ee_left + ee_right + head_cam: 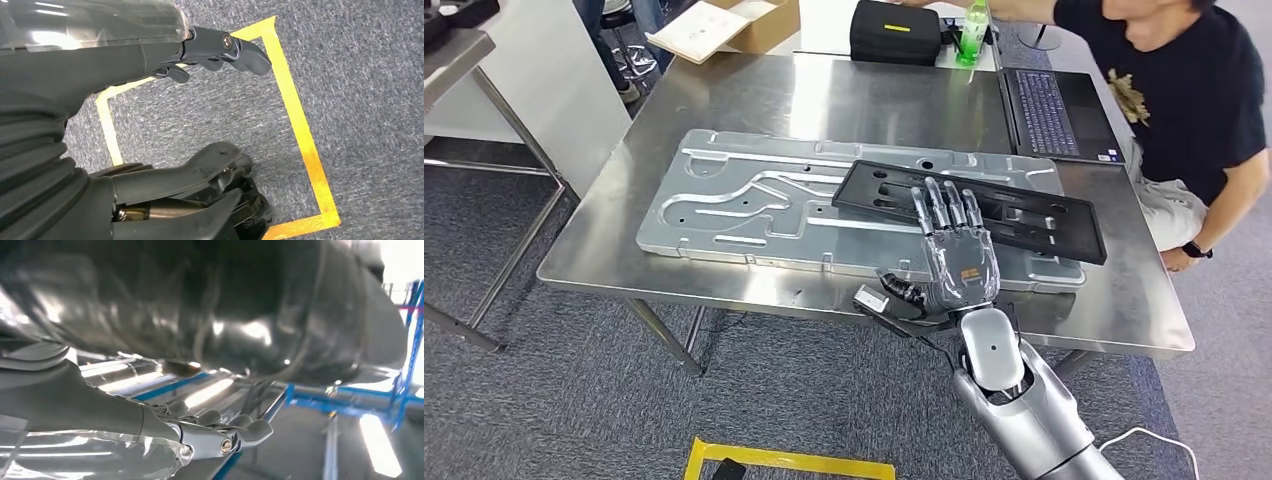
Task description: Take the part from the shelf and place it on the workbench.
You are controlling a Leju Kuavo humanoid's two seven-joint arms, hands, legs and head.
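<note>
Head view shows the flat black rectangular plastic part (pixel 1014 212) lying slanted on the large ribbed silver sheet-metal panel (pixel 744 200), which lies on the stainless-steel workbench (pixel 824 100). The right hand (pixel 954 250) hovers palm-down, fingers extended and apart, over the part's near edge at about 6 o'clock from its middle; it grips nothing that I can see, though contact with the part is unclear. At 1 o'clock from the part lies a dark grey laptop (pixel 1054 112), with a seated person in a black T-shirt (pixel 1194 90) beyond it. In the left wrist view, the left hand (pixel 220 50) hangs over grey carpet marked with yellow floor tape (pixel 300 130), fingers extended and holding nothing.
</note>
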